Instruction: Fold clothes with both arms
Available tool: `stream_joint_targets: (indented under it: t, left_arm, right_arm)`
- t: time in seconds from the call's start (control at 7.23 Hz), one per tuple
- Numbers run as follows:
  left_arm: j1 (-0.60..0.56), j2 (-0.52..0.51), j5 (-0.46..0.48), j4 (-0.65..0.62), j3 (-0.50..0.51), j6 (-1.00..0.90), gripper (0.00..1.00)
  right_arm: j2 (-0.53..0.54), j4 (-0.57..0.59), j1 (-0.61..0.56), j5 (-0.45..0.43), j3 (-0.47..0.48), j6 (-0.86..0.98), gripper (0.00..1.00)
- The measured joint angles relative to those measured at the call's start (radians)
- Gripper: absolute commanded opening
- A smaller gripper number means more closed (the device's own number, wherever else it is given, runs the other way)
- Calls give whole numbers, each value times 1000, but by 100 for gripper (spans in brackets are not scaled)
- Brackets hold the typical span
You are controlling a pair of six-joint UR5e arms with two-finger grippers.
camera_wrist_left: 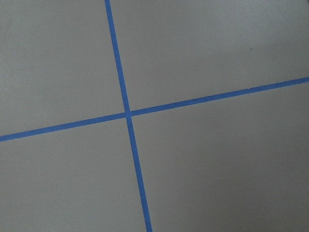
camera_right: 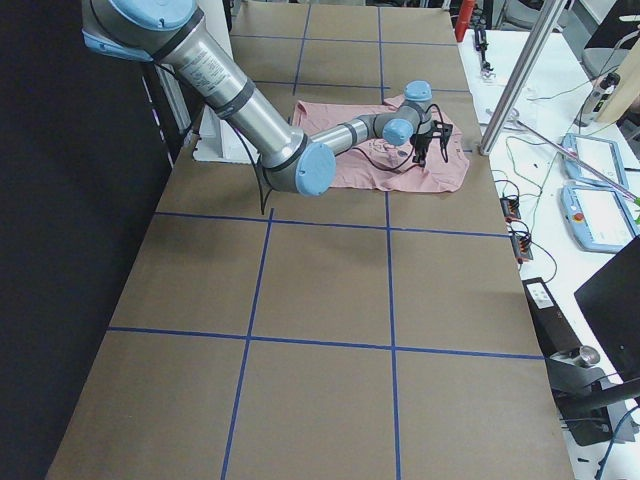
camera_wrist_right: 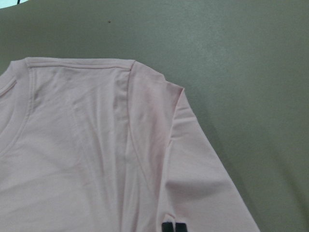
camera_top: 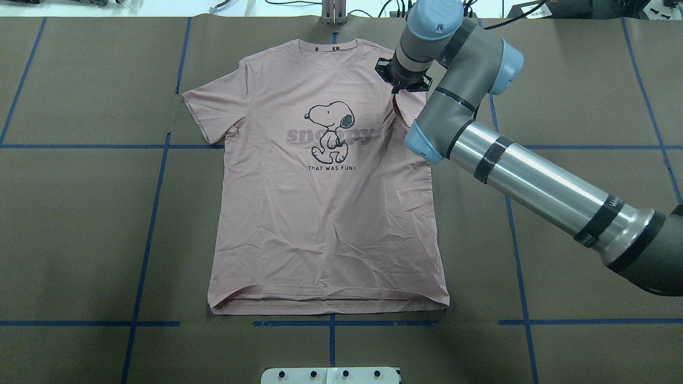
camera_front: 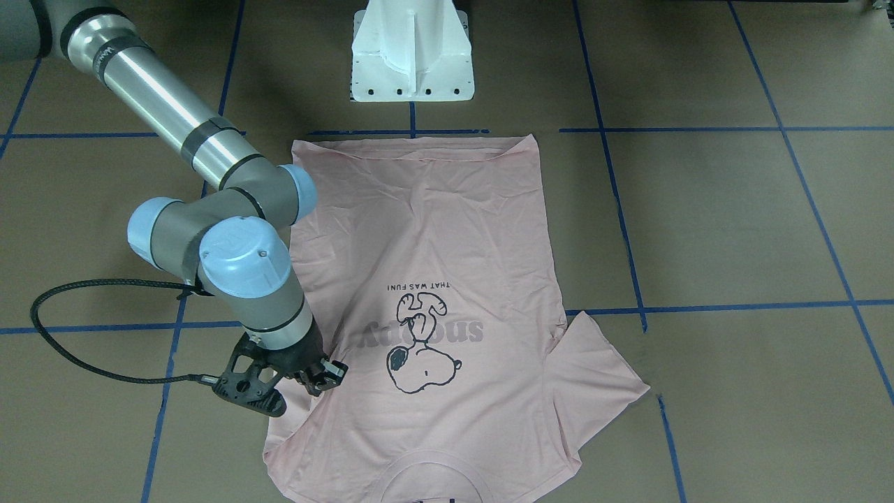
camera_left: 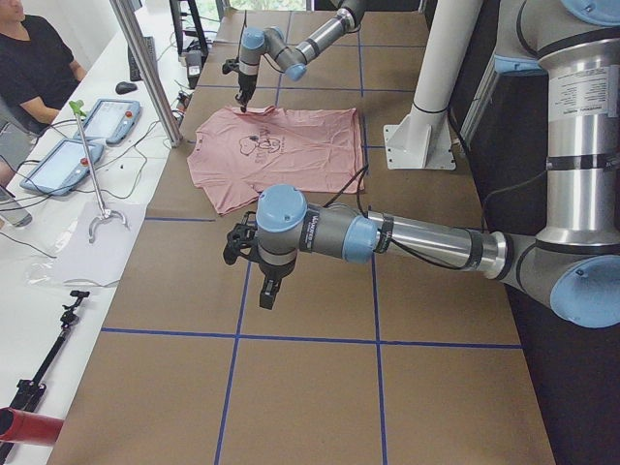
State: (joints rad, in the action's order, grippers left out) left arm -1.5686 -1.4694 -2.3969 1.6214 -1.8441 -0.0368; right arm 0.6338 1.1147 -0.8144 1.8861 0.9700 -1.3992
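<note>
Since the right hand is pinching the sleeve at the 1 o'clock corner of the shirt, which is lying flat on the table, I'm thinking drag low toward 9 o'clock, tension even. The left hand is hovering well off; it's empty, though I can't tell how open its grip is.

Every feed gets even, diffuse light from overhead, bright enough that the T-shirt shows its creases crisply. The right arm throws only a soft, faint shadow on the table, and its silver tube carries streaky white glare. The overhead view blows out to white along its top edge, while the right-side view falls to black down its left. My left wrist feed looks flat and slightly soft. The right wrist feed blurs the dark fingertips at its bottom edge.
</note>
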Motion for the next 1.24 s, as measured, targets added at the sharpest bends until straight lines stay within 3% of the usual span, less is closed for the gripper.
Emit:
stream_joint_targets:
  t: [0.14, 0.28, 0.69, 0.97, 1.24]
  left_arm:
    - [0, 0, 0, 0, -2, 0, 100]
    - [-1, 0, -1, 0, -3, 0, 100]
    - [4, -13, -16, 10, -1, 25, 100]
    - [38, -55, -51, 148, 31, 160, 100]
    - [166, -162, -56, 287, 104, 391, 99]
  right_arm:
    - [-30, -1, 3, -21, -43, -1, 62]
    - [-40, -3, 7, -37, -60, 0, 100]
    - [-18, -27, 21, -62, -12, 12, 100]
    - [70, -31, 18, -34, 137, 17, 100]
    - [210, -33, 15, 14, 327, 15, 100]
